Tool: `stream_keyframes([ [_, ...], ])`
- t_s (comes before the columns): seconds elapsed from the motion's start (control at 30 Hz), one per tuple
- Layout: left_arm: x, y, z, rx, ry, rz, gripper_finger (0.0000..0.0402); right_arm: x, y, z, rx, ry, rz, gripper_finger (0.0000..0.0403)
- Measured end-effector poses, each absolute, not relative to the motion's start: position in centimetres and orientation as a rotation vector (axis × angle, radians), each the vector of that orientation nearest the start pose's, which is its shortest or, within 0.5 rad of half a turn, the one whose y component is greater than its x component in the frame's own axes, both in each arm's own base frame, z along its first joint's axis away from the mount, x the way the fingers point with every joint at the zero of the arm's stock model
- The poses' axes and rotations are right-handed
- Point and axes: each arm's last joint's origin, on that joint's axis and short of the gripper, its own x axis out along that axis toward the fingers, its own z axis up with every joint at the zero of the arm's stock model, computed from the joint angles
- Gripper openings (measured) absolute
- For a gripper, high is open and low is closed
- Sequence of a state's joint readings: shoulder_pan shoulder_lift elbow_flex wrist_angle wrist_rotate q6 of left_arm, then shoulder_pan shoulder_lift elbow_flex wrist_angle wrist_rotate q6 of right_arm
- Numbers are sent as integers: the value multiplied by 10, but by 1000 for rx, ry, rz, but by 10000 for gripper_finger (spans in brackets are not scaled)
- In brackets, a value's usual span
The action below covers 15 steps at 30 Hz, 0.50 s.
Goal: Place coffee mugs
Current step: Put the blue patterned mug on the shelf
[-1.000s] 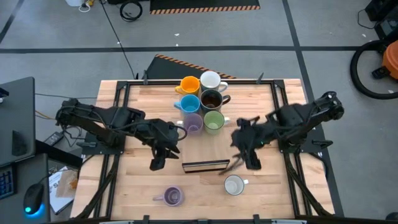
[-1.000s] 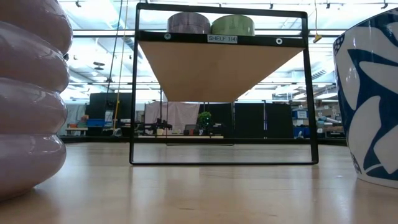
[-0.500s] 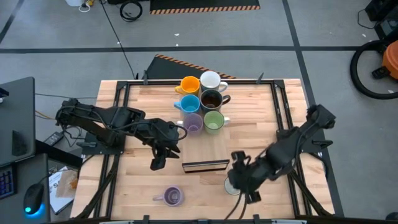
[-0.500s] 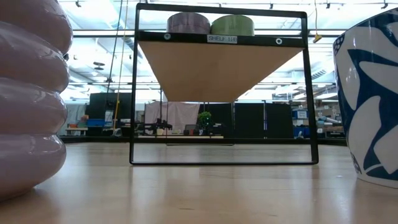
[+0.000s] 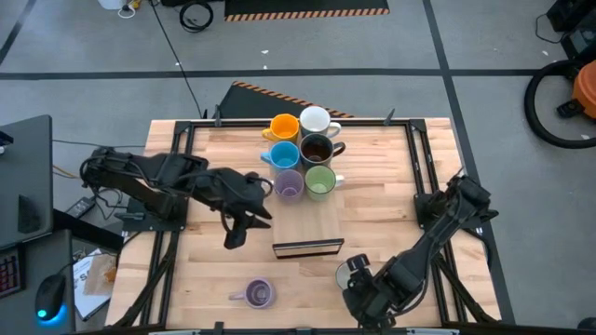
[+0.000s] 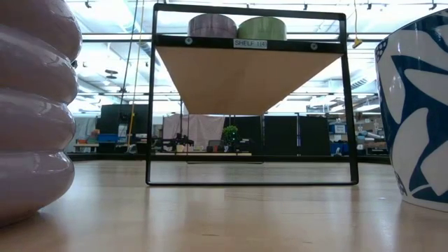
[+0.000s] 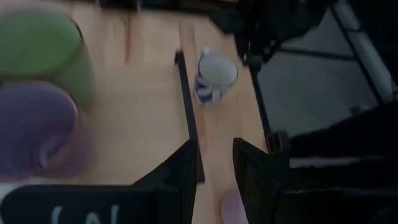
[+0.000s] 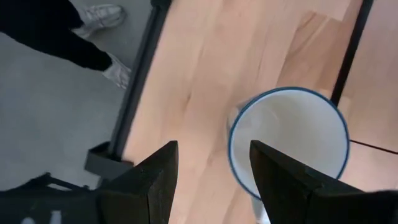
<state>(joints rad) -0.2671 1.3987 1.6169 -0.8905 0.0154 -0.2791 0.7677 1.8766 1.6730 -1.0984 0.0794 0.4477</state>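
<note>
Six mugs stand in two rows on a raised wooden shelf (image 5: pixel 321 216) at the far middle of the worktop (image 5: pixel 391 200): the orange mug (image 5: pixel 283 127) and white mug (image 5: pixel 315 120) farthest, then the light blue mug (image 5: pixel 284 154) and dark brown mug (image 5: pixel 316 149), then a lavender mug (image 5: pixel 290 183) and the green mug (image 5: pixel 320 181) nearest.

The left gripper (image 5: pixel 237 234) hangs just left of the shelf's near edge, close to the lavender and green mugs. In the left wrist view its fingers (image 7: pixel 180 177) stand a narrow gap apart with nothing between them.

A second lavender mug (image 5: pixel 258 294) sits alone near the front left of the worktop.

The white mug with blue pattern (image 5: pixel 355 267) sits at the near right, just beyond the shelf's corner. The right gripper (image 5: pixel 365 296) reaches down beside it at the near edge. In the right wrist view the fingers (image 8: pixel 152 180) are spread apart and the mug's rim (image 8: pixel 287 146) lies ahead of them; it seems not yet between them, though the angle makes this hard to judge.
</note>
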Motion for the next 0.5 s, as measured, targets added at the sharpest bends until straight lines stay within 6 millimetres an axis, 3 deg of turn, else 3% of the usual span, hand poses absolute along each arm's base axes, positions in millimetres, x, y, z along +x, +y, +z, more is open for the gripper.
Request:
stream_keyframes([
  [0.3, 259, -60, 459, -137, 536, -127, 107, 269, 254, 254, -181, 1301, 297, 205],
  [0.5, 255, -57, 469, -65, 492, -79, 107, 270, 252, 234, -207, 1293, 319, 205],
])
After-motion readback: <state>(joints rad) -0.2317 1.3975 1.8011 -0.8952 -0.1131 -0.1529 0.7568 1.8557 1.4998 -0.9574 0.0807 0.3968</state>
